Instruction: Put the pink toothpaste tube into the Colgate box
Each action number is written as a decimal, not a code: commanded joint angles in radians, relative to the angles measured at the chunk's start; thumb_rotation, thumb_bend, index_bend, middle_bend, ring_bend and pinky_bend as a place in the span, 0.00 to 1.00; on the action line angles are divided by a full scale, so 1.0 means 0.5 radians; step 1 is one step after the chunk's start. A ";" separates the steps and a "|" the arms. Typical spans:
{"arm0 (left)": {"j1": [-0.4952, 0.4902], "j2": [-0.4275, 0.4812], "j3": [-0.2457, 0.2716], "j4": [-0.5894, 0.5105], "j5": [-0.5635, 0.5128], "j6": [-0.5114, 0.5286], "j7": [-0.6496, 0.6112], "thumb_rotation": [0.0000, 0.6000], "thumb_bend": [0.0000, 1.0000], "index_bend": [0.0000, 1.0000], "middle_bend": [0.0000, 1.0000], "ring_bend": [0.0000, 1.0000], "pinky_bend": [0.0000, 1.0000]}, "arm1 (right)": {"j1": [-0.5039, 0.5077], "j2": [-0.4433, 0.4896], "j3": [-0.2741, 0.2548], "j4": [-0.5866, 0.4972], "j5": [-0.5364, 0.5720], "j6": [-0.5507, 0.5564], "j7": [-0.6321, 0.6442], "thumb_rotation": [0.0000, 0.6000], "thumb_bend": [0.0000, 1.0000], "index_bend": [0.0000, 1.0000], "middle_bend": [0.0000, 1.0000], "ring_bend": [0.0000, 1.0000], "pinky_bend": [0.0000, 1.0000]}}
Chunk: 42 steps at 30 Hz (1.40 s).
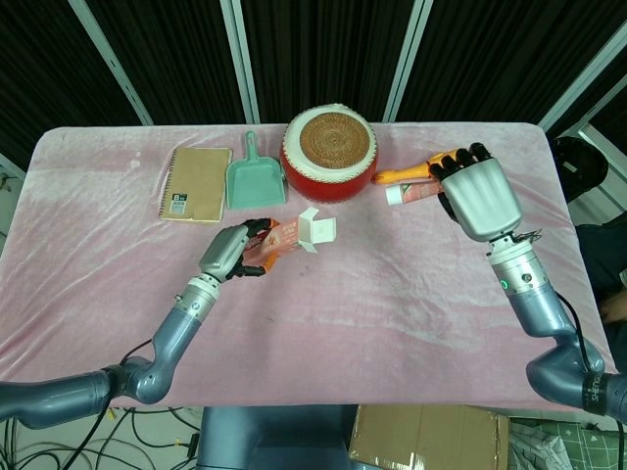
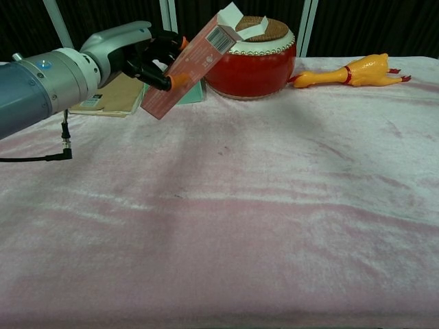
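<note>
My left hand (image 1: 235, 253) (image 2: 147, 58) grips the pink Colgate box (image 1: 282, 236) (image 2: 195, 65) by its lower end and holds it above the table. The box tilts up to the right, and its white flaps (image 1: 316, 226) stand open at the upper end. My right hand (image 1: 478, 191) is raised at the right and holds the pink toothpaste tube (image 1: 412, 194), whose white cap points left toward the box. A gap remains between cap and flaps. The chest view shows neither the right hand nor the tube.
A red drum (image 1: 329, 152) (image 2: 250, 58) stands at the back centre, just behind the box. A green dustpan (image 1: 253, 176) and a brown notebook (image 1: 196, 183) lie to its left. A yellow rubber chicken (image 2: 350, 72) lies at the back right.
</note>
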 commanded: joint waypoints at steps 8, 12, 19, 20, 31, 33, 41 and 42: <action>-0.029 -0.013 -0.022 -0.036 -0.034 -0.017 0.053 1.00 0.49 0.37 0.31 0.23 0.37 | 0.100 0.002 -0.063 -0.003 -0.230 -0.021 -0.145 1.00 0.46 0.63 0.53 0.41 0.36; -0.039 -0.018 -0.029 -0.056 -0.058 -0.021 0.082 1.00 0.49 0.37 0.31 0.23 0.37 | 0.130 -0.014 -0.076 -0.009 -0.274 -0.035 -0.179 1.00 0.46 0.63 0.53 0.41 0.36; -0.063 -0.041 -0.042 -0.076 -0.096 -0.032 0.124 1.00 0.49 0.37 0.31 0.23 0.37 | 0.162 -0.055 -0.074 -0.015 -0.281 -0.037 -0.232 1.00 0.46 0.63 0.53 0.41 0.36; -0.067 -0.044 -0.043 -0.078 -0.098 -0.032 0.130 1.00 0.49 0.37 0.31 0.23 0.37 | 0.164 -0.059 -0.076 -0.011 -0.284 -0.038 -0.243 1.00 0.46 0.63 0.53 0.41 0.36; -0.132 -0.112 -0.081 -0.081 -0.159 -0.039 0.203 1.00 0.49 0.37 0.31 0.23 0.37 | 0.180 -0.157 -0.069 0.018 -0.300 0.042 -0.391 1.00 0.46 0.63 0.53 0.41 0.36; -0.139 -0.121 -0.087 -0.082 -0.165 -0.037 0.210 1.00 0.49 0.37 0.31 0.23 0.37 | 0.181 -0.162 -0.071 0.014 -0.298 0.041 -0.395 1.00 0.46 0.63 0.53 0.41 0.36; -0.160 -0.153 -0.112 -0.103 -0.199 -0.030 0.214 1.00 0.49 0.37 0.31 0.23 0.37 | 0.186 -0.165 -0.104 0.024 -0.344 0.039 -0.415 1.00 0.46 0.63 0.54 0.41 0.36; -0.161 -0.154 -0.115 -0.105 -0.201 -0.029 0.213 1.00 0.49 0.37 0.31 0.23 0.37 | 0.185 -0.164 -0.106 0.024 -0.347 0.039 -0.414 1.00 0.46 0.63 0.54 0.41 0.36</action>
